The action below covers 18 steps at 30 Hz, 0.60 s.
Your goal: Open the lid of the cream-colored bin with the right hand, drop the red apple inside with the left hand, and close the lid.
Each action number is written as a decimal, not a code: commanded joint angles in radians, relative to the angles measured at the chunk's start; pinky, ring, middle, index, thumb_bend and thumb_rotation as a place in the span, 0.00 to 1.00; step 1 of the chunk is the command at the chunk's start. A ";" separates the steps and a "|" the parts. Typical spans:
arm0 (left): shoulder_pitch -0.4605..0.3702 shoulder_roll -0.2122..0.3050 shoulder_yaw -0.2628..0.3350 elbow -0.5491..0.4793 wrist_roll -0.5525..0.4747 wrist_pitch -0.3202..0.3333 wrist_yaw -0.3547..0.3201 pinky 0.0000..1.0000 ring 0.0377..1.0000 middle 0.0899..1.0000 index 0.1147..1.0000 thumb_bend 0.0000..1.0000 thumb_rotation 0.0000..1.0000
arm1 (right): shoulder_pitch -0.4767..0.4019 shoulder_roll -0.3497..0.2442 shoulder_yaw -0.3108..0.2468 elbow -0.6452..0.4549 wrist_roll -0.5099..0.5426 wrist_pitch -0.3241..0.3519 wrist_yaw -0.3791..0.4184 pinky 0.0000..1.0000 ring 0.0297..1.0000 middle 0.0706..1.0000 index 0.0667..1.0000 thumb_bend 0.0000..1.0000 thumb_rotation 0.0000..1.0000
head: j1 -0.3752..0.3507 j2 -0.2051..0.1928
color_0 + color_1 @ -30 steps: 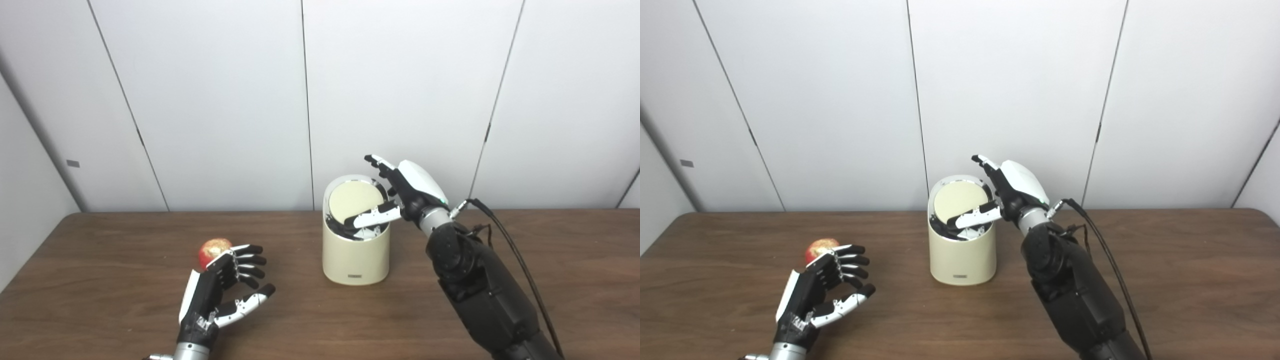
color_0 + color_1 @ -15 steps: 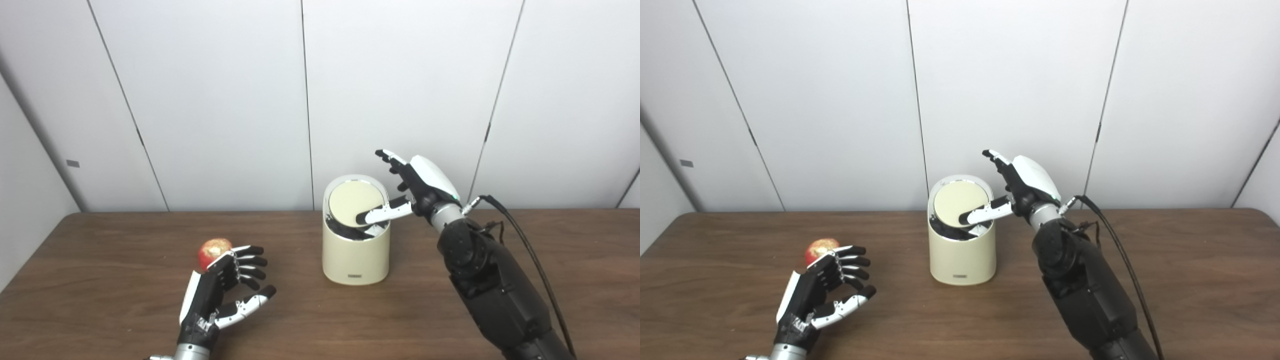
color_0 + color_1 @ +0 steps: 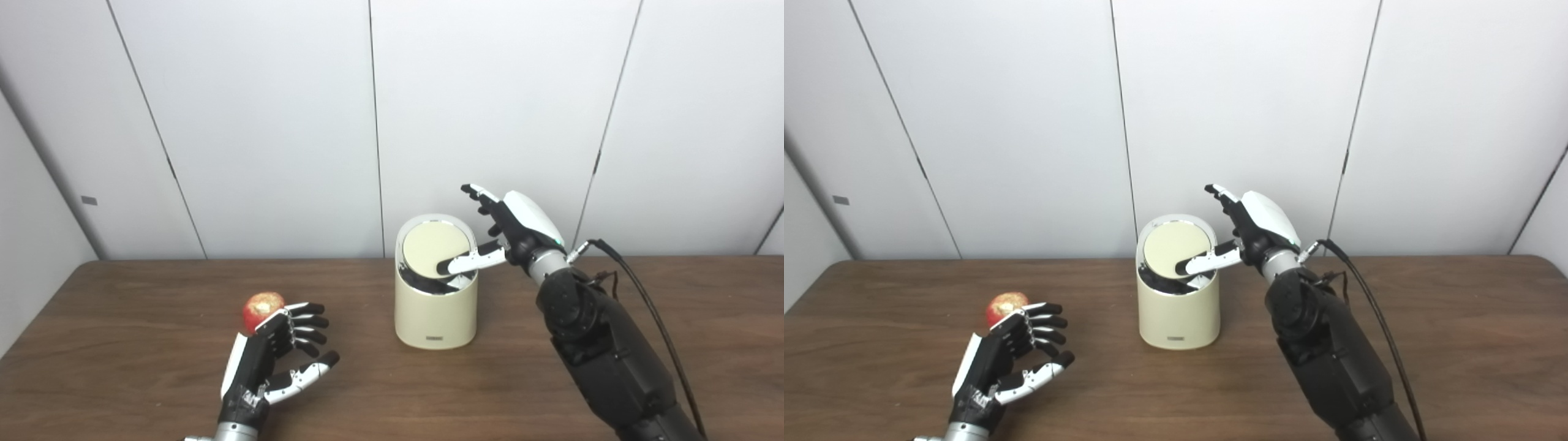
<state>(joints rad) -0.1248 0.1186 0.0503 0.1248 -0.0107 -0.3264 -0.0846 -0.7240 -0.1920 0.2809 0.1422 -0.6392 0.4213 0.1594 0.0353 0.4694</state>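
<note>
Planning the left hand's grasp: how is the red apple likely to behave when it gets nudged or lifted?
The red apple is round and sits loose on the table, so a sideways nudge would probably roll it. Its skin looks smooth and glossy, so possibly slippery. It looks rigid, so the left hand should probably wrap around it.

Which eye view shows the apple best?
Left eye view: the red apple shows more of its surface above the left hand. Right eye view shows the apple too, with the fingers covering more of it.
</note>
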 commanded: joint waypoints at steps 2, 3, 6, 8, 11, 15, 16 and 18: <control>0.030 -0.014 -0.012 0.004 -0.002 -0.010 0.004 0.46 0.55 0.61 0.66 0.62 0.00 | -0.044 -0.005 0.016 -0.028 -0.027 0.000 -0.003 0.66 0.85 0.91 0.91 0.81 0.33 | -0.001 0.004; 0.029 -0.014 -0.012 0.006 -0.002 -0.013 0.004 0.46 0.54 0.61 0.66 0.62 0.00 | -0.045 -0.005 0.020 -0.029 -0.032 0.002 -0.002 0.67 0.85 0.90 0.91 0.81 0.33 | 0.001 0.006; 0.031 -0.018 -0.012 0.000 -0.009 0.000 0.002 0.46 0.55 0.61 0.66 0.62 0.00 | -0.050 -0.011 0.045 -0.024 -0.061 -0.014 -0.006 0.70 0.85 0.89 0.90 0.82 0.33 | 0.003 0.007; 0.033 -0.020 -0.013 -0.008 -0.015 0.007 0.000 0.46 0.55 0.61 0.66 0.62 0.00 | -0.056 -0.022 0.075 -0.018 -0.099 -0.032 -0.016 0.67 0.83 0.88 0.89 0.83 0.33 | 0.004 0.009; 0.036 -0.019 -0.013 -0.017 -0.011 0.012 0.002 0.45 0.55 0.61 0.66 0.62 0.00 | -0.068 -0.064 0.166 -0.021 -0.219 -0.071 -0.025 0.64 0.79 0.85 0.89 0.84 0.30 | 0.008 0.013; 0.037 -0.016 -0.014 -0.018 -0.008 0.014 0.002 0.46 0.55 0.61 0.66 0.62 0.00 | -0.072 -0.090 0.227 -0.026 -0.313 -0.096 -0.030 0.67 0.79 0.85 0.88 0.87 0.25 | 0.007 0.013; 0.037 -0.015 -0.014 -0.017 -0.007 0.013 0.001 0.46 0.55 0.61 0.66 0.61 0.00 | -0.072 -0.091 0.234 -0.029 -0.330 -0.094 -0.023 0.69 0.80 0.85 0.89 0.87 0.24 | 0.007 0.013; 0.037 -0.014 -0.014 -0.017 -0.010 0.014 0.000 0.46 0.55 0.61 0.66 0.62 0.00 | -0.068 -0.089 0.234 -0.036 -0.346 -0.093 -0.010 0.72 0.82 0.86 0.89 0.87 0.23 | 0.007 0.013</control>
<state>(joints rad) -0.1077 0.1136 0.0445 0.0996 -0.0151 -0.3013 -0.0862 -0.7856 -0.2642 0.5053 0.0992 -0.9496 0.3288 0.1226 0.0414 0.4817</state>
